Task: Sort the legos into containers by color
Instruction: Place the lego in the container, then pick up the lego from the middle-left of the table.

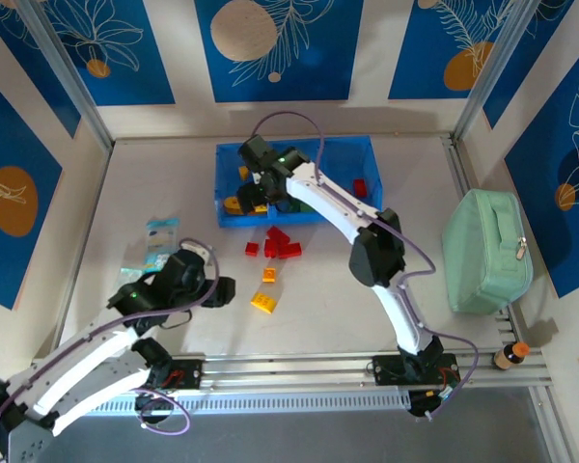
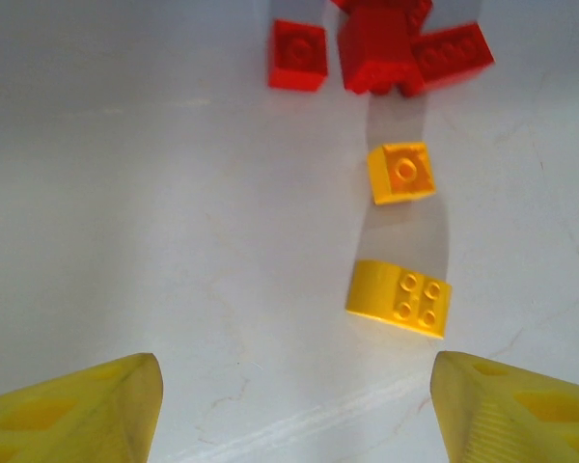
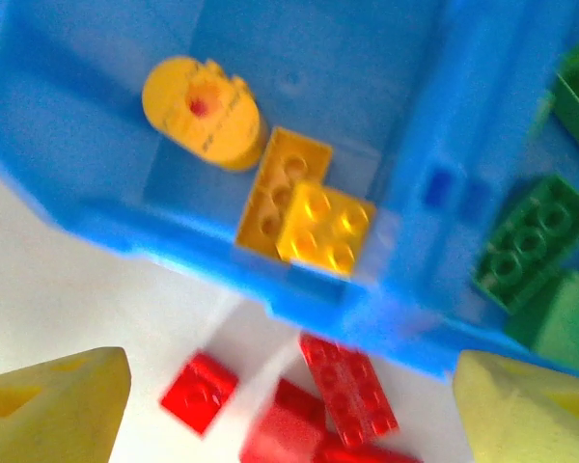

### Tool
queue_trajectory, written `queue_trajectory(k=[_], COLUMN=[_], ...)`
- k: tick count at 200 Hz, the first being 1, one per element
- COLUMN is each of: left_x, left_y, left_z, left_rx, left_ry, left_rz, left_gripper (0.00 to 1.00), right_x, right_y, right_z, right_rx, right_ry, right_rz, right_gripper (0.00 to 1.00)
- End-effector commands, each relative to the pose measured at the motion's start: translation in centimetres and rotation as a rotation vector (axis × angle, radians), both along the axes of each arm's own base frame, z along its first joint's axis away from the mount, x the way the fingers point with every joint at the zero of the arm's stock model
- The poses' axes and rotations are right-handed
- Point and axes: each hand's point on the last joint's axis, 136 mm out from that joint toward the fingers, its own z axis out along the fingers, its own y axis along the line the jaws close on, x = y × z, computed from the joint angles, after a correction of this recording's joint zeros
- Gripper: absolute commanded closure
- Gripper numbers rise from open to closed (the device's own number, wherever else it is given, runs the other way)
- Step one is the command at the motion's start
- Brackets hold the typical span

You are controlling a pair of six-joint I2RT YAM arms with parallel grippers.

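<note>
The blue tray point(image 1: 365, 145) stands at the back centre. Its left compartment holds a round yellow disc point(image 3: 201, 111) and three yellow bricks point(image 3: 282, 188) point(image 3: 326, 227). Green bricks point(image 3: 526, 246) lie in the middle compartment, and one red brick point(image 1: 360, 186) in the right. My right gripper point(image 1: 256, 193) hangs open above the tray's near wall point(image 3: 174, 241), nothing between its fingers point(image 3: 289, 405). On the table in front lie red bricks point(image 1: 278, 243) point(image 2: 381, 43), a small orange-yellow brick point(image 2: 401, 173) and a yellow brick point(image 2: 399, 299). My left gripper point(image 2: 294, 405) is open, just short of the yellow brick point(image 1: 263, 302).
A mint-green zippered case point(image 1: 487, 251) sits at the right edge of the table. A small packet point(image 1: 159, 236) lies at the left, near my left arm. A small bottle point(image 1: 510, 355) stands by the front rail at the right.
</note>
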Motion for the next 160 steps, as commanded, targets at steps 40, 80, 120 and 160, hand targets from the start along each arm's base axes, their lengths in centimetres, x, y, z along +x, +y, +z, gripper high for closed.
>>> queue_trajectory(k=[40,80,120,160], left_x=[-0.3,-0.6,-0.2,0.1], left_y=[-7.7,-10.2,-10.1,-10.5], left_z=[-1.6,-4.8,-6.9,-8.4], left_rx=[0.063,0.141,0.245,0.271], left_ry=[0.027,0.095,0.14,0.161], left_rz=[-0.234,-0.269,-0.25,-0.245], left_gripper=[0.22,0.21,0.22,0.25], right_x=[-3.3,-5.5,-7.4,-8.0], right_y=[-6.9,-11.5,-14.2,-15.6], right_z=[7.2,4.7,3.2,2.4], right_rx=[0.197,0.162,0.172,0.18], right_ry=[-0.101,-0.058,-0.035,-0.023], right_rz=[-0.118,-0.187,-0.239,-0.267], right_gripper=[0.12,0.12,0.12,0.13])
